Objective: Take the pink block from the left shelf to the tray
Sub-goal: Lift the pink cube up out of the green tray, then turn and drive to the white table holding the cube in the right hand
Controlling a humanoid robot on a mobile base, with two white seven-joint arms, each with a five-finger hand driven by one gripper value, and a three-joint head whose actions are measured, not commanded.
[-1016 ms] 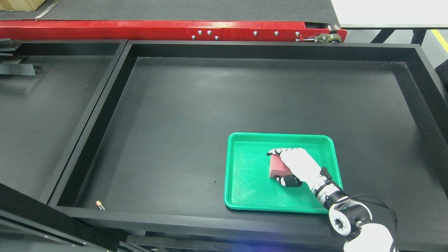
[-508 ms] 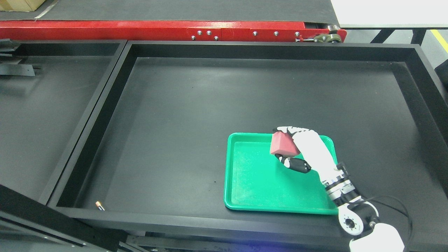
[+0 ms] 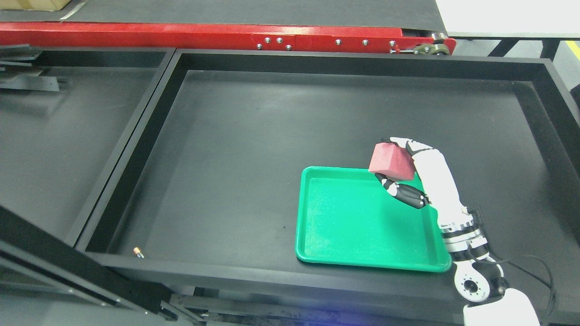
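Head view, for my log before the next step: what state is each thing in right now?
Pink block: gripped in the right hand, lifted over the tray's far rim.
Right hand: shut on the block.
Green tray: lying flat on the black shelf, nothing in it.
Black shelf: open-topped, holding the tray and a small battery.
Battery: lying in the near left corner.
Left hand: not in view.

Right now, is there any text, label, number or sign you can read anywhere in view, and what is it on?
None readable.
Pink block in the right hand: plain, no print.
Green tray: no marking.
Black shelves: bare.
Red rail: bolts only, no lettering.
Small item at the shelf's front left corner: too small to read any label.
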